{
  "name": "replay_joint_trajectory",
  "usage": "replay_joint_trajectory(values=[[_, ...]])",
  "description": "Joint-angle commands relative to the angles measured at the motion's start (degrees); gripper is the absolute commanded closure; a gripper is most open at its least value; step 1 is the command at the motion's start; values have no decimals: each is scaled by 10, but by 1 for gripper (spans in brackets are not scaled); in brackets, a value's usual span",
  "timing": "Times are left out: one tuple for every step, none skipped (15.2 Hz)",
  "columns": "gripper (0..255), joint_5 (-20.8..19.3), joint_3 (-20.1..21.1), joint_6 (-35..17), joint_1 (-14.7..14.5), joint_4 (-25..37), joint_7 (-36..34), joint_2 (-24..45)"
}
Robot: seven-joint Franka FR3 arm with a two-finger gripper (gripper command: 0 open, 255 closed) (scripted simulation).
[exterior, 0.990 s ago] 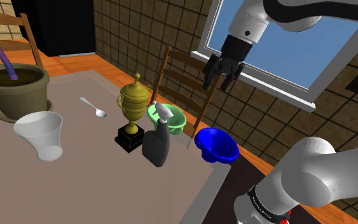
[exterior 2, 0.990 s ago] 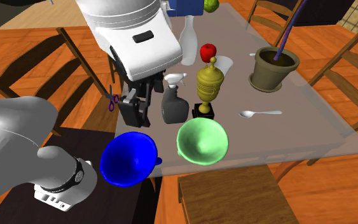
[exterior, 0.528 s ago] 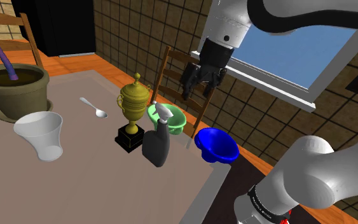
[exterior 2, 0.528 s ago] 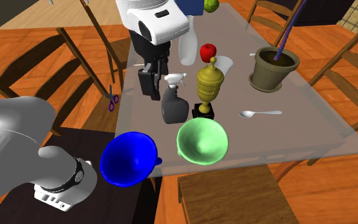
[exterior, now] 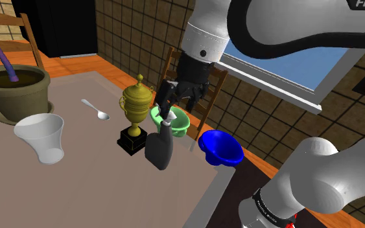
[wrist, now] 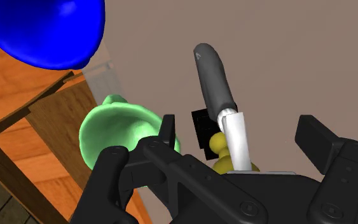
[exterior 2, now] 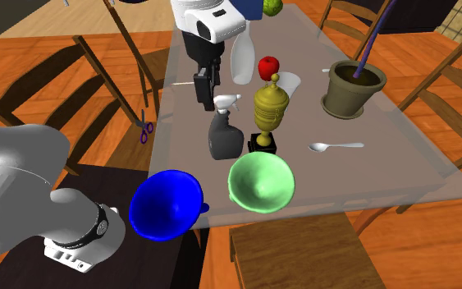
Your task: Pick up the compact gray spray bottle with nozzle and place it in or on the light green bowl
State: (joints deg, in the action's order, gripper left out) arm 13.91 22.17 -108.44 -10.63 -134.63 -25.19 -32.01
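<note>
your table [exterior: 77, 188] carries everything, and the gold trophy [exterior: 137, 110] is your marker on it. the light green bowl [exterior: 179, 123] sits just beside the trophy, and it looks empty. the gray spray bottle [exterior: 159, 148] stands upright just beside the trophy as well, near the bowl but outside it. the gripper [wrist: 241, 133] is down around the bottle's spray head, close by the trophy's cup, with its fingers spread wide and clasping nothing. by my reading only the descent is done: you have the grasp, the lift and the placing in the bowl all left.
</note>
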Motion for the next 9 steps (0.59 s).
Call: replay_joint_trajectory(values=[[0,2,7,-15,-2,-10,-3,4],[0,3,8,-23,-2,-16,-3,6],[0,4,10,-31,-2,-23,-3,8],[0,5,12,-39,-3,-29,-3,10],[0,6,14,-48,-3,-35,-3,12],[0,6,15,-52,-3,-38,-3,13],[0,6,15,-52,-3,-38,-3,13],[0,6,15,-52,-3,-38,-3,13],[0,6,15,-52,-3,-38,-3,13]])
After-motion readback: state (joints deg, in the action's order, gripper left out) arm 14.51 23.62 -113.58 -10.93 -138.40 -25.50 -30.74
